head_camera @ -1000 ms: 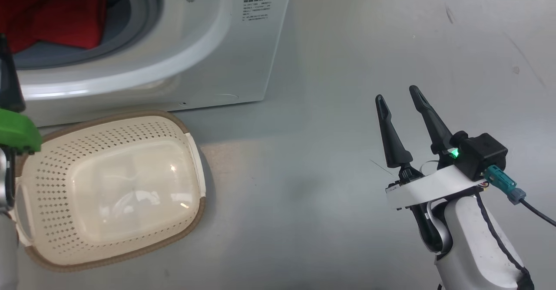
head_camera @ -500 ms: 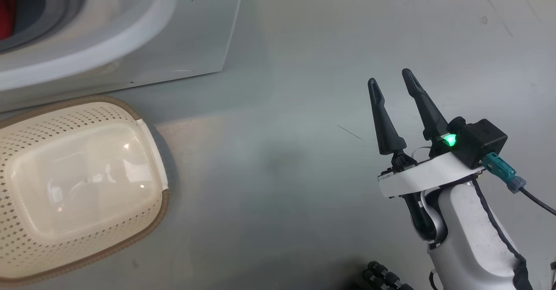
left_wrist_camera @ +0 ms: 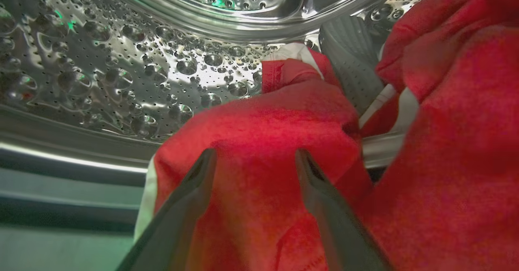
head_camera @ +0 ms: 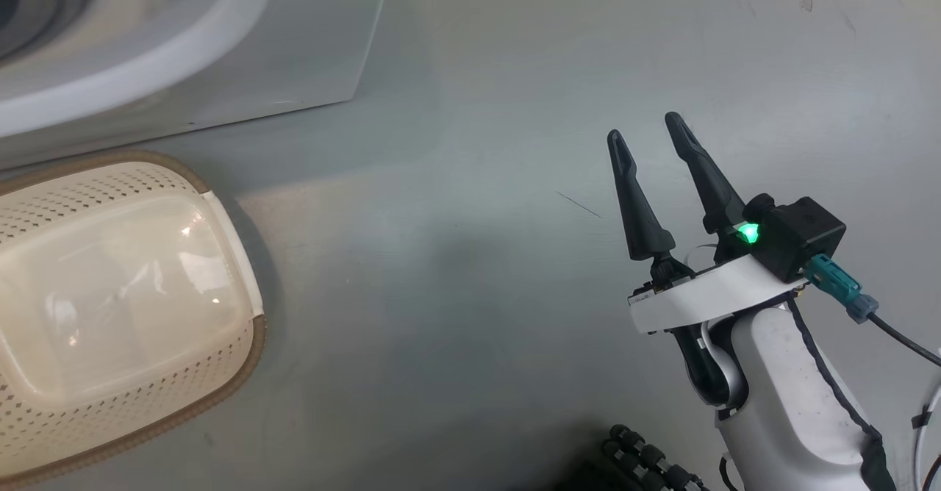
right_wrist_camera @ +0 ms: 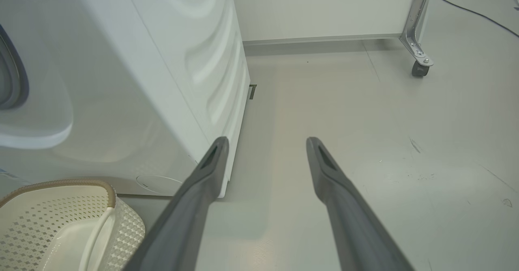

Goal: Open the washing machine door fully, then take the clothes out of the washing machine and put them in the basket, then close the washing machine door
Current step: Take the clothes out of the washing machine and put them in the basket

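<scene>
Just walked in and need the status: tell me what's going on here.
The left gripper is inside the washing machine, open, its fingers spread in front of the red clothes, gripping nothing. The right gripper hangs open above the floor beside the machine. The basket in front shows no clothes yet.

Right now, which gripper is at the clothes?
The left gripper: open, aimed at the red clothes inside the drum; the right gripper hangs open above the floor.
</scene>
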Robot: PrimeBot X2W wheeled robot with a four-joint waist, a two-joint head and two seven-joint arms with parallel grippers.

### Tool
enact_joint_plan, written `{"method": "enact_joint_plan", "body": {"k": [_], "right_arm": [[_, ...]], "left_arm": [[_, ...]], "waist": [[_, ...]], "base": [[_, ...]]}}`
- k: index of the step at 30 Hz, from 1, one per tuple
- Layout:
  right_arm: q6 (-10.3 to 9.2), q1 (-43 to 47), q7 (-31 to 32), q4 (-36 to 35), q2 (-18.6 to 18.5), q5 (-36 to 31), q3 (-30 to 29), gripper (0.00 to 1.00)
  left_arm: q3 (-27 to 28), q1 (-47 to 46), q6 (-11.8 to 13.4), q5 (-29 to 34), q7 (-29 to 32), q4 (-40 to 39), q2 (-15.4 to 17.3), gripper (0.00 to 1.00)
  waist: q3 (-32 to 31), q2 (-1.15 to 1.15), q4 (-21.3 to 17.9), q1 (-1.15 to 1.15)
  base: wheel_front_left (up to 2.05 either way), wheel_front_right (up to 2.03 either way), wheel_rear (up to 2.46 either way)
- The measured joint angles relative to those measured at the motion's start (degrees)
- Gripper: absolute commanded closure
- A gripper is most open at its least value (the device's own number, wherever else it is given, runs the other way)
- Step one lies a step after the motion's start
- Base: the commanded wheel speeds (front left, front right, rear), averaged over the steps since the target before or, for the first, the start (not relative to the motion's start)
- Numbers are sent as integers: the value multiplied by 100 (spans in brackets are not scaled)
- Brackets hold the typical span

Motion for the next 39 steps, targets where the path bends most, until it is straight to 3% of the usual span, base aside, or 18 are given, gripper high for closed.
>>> {"method": "enact_joint_plan", "body": {"k": [21,22,23,24,39], "right_arm": [[-98,-91,0,2,5,1,56,0],[-98,-92,0,2,5,1,59,0],[-99,-93,0,2,5,1,60,0],[-99,-96,0,2,5,1,60,0],[-108,-169,0,73,5,-32,4,0]], "left_arm": [[-92,-740,51,63,612,809,110,0],[-92,-765,49,59,624,846,109,18],[-93,-793,48,56,626,873,108,69],[-97,-808,44,56,626,887,104,100],[-154,-856,26,48,265,1198,-79,100]], "waist": [[141,0,-85,0],[142,0,-84,0],[143,0,-81,0],[143,0,-78,0],[-9,0,34,0]], "base": [[0,0,0],[0,0,0],[0,0,0],[0,0,0],[0,0,0]]}}
